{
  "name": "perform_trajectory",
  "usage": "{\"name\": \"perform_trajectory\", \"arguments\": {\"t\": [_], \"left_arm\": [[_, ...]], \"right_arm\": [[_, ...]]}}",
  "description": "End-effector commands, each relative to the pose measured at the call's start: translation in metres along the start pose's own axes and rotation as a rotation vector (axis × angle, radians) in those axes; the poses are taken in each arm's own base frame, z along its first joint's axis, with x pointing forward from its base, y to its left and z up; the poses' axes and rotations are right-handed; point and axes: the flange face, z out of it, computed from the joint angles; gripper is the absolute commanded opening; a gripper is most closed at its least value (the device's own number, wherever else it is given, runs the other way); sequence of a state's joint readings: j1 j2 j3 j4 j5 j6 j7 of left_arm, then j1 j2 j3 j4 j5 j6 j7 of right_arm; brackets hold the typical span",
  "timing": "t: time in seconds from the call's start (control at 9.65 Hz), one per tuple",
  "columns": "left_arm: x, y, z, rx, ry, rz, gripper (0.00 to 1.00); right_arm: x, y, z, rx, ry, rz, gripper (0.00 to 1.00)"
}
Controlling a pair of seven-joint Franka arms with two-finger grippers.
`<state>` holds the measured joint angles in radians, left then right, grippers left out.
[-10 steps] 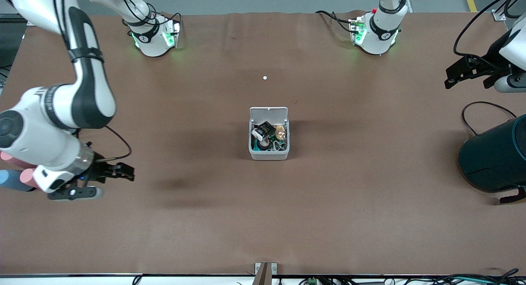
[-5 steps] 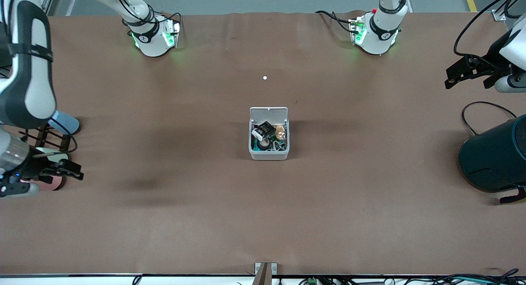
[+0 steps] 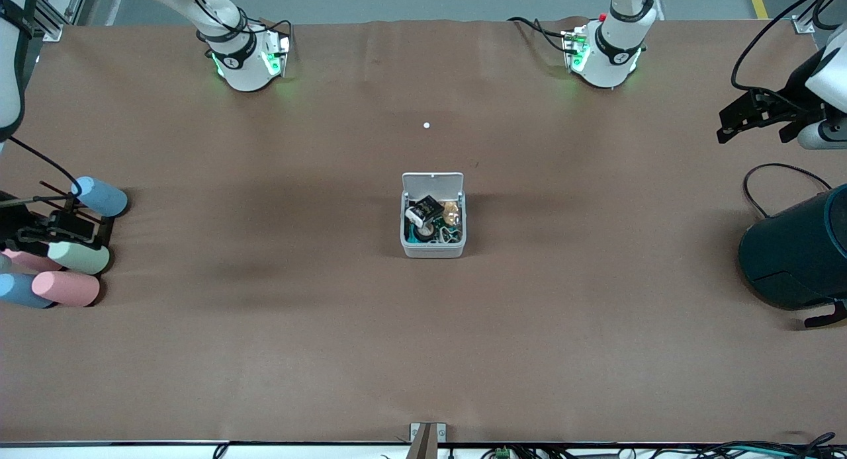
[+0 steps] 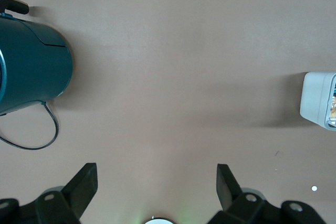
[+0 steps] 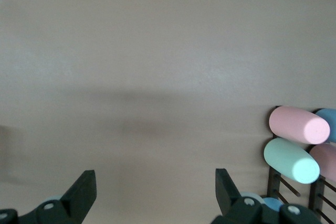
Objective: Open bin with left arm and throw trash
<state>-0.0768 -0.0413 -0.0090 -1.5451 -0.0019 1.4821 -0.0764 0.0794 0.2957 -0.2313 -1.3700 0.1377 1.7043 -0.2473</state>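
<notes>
Front view: white box mid-table, open, trash [image 3: 430, 222] inside. My left gripper [image 4: 156, 192] and right gripper [image 5: 155, 195] gape empty at the table's opposite ends.

Both arms have glossy white rounded shells with black bands at the joints and black cables. The white base of the left arm [image 3: 605, 52] has green lights and a small red knob [image 3: 603, 17]; the white base of the right arm [image 3: 246, 57] has green lights too. The matte black two-finger left gripper [image 4: 156, 187] has wedge-shaped fingers with round screw holes, as has the black right gripper [image 5: 156, 191].

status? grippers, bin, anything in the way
Left gripper open, empty, over bare table near the dark bin. Right gripper open, empty, over bare table by the pastel cylinders. White box mid-table, open, trash inside. Nothing around it.
</notes>
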Motion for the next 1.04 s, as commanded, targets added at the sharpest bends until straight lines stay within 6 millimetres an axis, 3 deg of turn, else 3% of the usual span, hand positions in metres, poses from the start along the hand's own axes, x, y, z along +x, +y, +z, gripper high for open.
{"name": "perform_trajectory", "arguments": {"t": [0.0,0.31,0.73,0.93], "left_arm": [[0.0,-0.002,-0.003,-0.001,0.009,0.007,1.0],[0.0,-0.004,-0.003,0.002,0.01,0.004,1.0],[0.0,-0.009,-0.003,0.002,0.01,-0.017,1.0],[0.0,-0.009,-0.003,0.002,0.01,-0.017,1.0]], "right_arm": [[-0.013,-0.006,-0.023,-0.01,0.0,0.003,1.0],[-0.051,-0.006,-0.063,-0.003,0.021,0.012,1.0],[-0.102,-0.032,-0.122,-0.08,0.005,0.084,1.0],[-0.106,-0.054,-0.137,-0.084,0.02,0.055,1.0]]}}
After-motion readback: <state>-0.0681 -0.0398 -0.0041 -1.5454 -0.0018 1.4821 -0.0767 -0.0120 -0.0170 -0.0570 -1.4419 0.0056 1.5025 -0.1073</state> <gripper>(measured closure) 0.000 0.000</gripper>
